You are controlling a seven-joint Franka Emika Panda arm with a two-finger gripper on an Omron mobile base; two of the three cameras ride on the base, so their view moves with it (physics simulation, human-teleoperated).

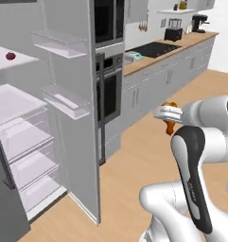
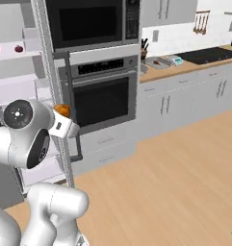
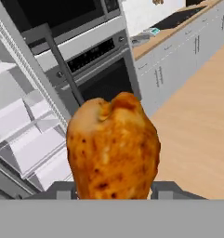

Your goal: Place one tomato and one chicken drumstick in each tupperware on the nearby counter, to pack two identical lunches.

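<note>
My gripper (image 3: 113, 191) is shut on a browned chicken drumstick (image 3: 112, 148), which stands up between the fingertips (image 3: 165, 189). In the base views the drumstick (image 1: 171, 125) (image 2: 62, 110) hangs in mid-air over the wooden floor, in front of the oven column, with the gripper (image 1: 169, 115) (image 2: 64, 120) around it. Small red tomatoes (image 2: 19, 48) (image 1: 10, 56) lie on an upper fridge shelf. A pale tupperware (image 2: 157, 62) (image 3: 140, 38) sits on the tan counter (image 2: 189, 67) (image 1: 155, 60) right of the oven; its contents are too small to read.
The white fridge door (image 1: 70, 104) stands open, with bins on its inner side. A black wall oven (image 2: 104, 98) and microwave (image 2: 88, 21) rise between fridge and counter. A teal object (image 2: 175, 59), a dark cooktop (image 2: 211, 54) and a knife block (image 2: 144, 48) sit on the counter.
</note>
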